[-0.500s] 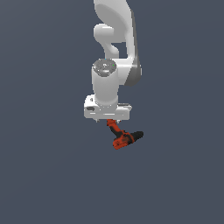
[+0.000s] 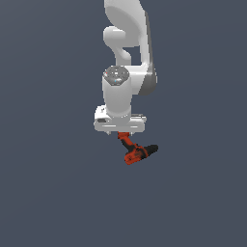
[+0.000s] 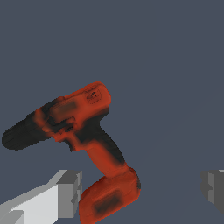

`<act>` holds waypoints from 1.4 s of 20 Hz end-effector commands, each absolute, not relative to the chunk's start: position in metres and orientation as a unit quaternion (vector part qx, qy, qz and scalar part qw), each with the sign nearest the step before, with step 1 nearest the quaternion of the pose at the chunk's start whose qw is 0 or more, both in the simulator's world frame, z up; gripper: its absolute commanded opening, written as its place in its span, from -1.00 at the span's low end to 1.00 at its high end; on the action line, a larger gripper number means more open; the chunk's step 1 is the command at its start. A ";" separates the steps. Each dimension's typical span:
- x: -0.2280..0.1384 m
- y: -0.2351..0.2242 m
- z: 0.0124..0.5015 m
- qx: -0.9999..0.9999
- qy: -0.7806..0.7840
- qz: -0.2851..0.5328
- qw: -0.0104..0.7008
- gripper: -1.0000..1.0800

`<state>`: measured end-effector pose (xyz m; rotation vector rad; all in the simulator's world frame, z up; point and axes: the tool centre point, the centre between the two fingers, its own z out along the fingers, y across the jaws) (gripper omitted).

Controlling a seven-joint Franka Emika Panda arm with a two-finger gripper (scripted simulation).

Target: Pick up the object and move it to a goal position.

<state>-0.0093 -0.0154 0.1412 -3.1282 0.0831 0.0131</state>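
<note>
Gripper (image 2: 119,132) hangs directly over the drill (image 2: 137,152), jaws spread wide and holding nothing — the drill's battery base lies between the fingers (image 3: 65,192), just beside one. By the look of it, grasp, lift and carry remain undone.

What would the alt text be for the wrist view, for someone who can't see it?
A red-orange and black drill lies on a plain dark grey surface, its black chuck at one end and its handle ending in a wide battery base. The open gripper has one finger right beside the base and the other finger well apart from it.
</note>
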 end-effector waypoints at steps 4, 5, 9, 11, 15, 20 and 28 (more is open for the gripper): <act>-0.008 -0.015 0.140 -0.999 0.031 0.007 0.008 1.00; -0.007 -0.015 0.139 -0.999 0.034 0.008 0.009 1.00; -0.002 -0.015 0.136 -0.999 0.049 0.016 0.015 1.00; 0.002 -0.015 0.134 -0.998 0.059 0.021 0.019 1.00; 0.010 -0.015 0.127 -0.995 0.086 0.036 0.030 1.00; 0.024 -0.014 0.115 -0.988 0.131 0.062 0.051 1.00; 0.045 -0.010 0.093 -0.966 0.210 0.115 0.092 1.00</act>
